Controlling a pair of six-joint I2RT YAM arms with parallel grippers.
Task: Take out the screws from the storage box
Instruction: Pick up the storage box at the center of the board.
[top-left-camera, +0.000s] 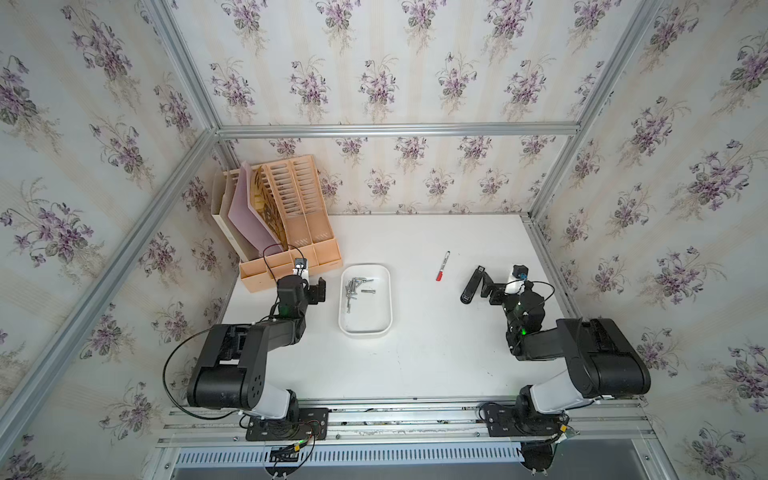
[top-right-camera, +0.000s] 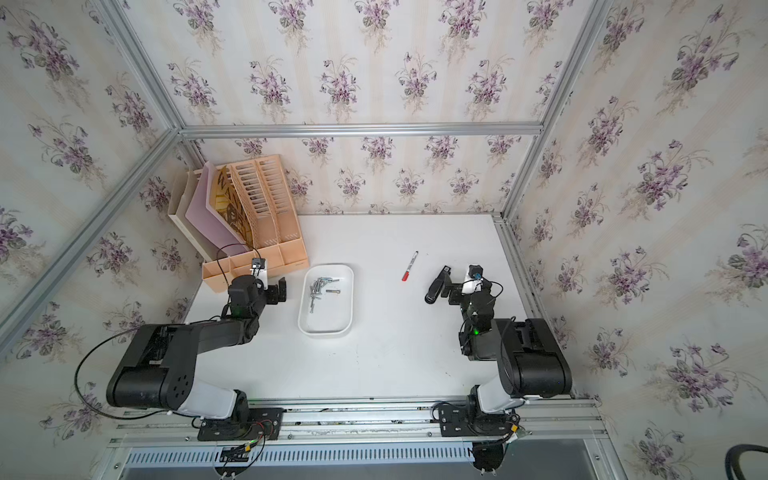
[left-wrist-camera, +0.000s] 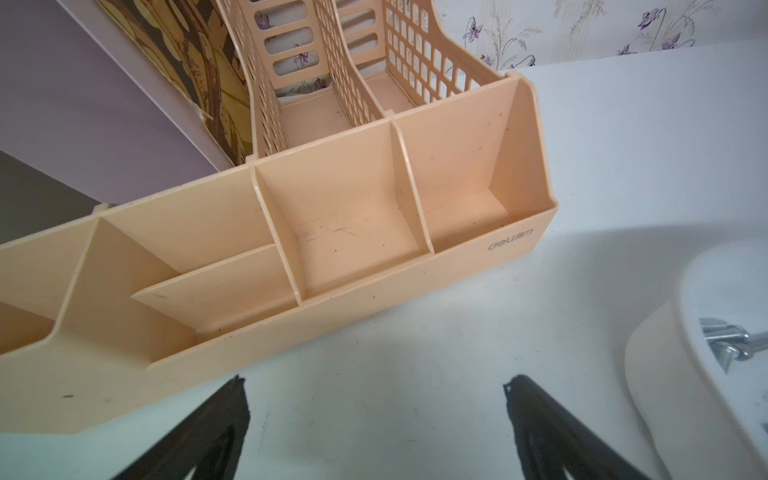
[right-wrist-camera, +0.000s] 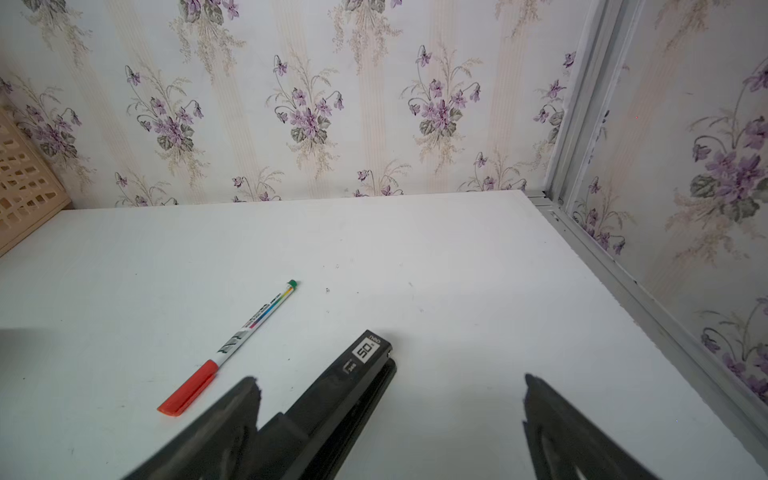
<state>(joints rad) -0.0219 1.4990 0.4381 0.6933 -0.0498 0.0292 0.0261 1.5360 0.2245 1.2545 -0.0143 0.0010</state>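
Several screws (top-left-camera: 353, 286) in storage box (top-left-camera: 370, 314), just beside left pincer (top-left-camera: 322, 289)

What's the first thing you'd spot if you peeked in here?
Purple-flower wallpaper covers every wall. On the white table, a white storage box holds a heap of shiny screws, between the black left arm and right arm. A peach file organizer stands in the far left corner.

Embossed "deli" on front wall of peach organizer (left-wrist-camera: 457, 270); white "50" label and small "deli" on black stapler (right-wrist-camera: 345, 386); marker (right-wrist-camera: 245, 332) print illegible.
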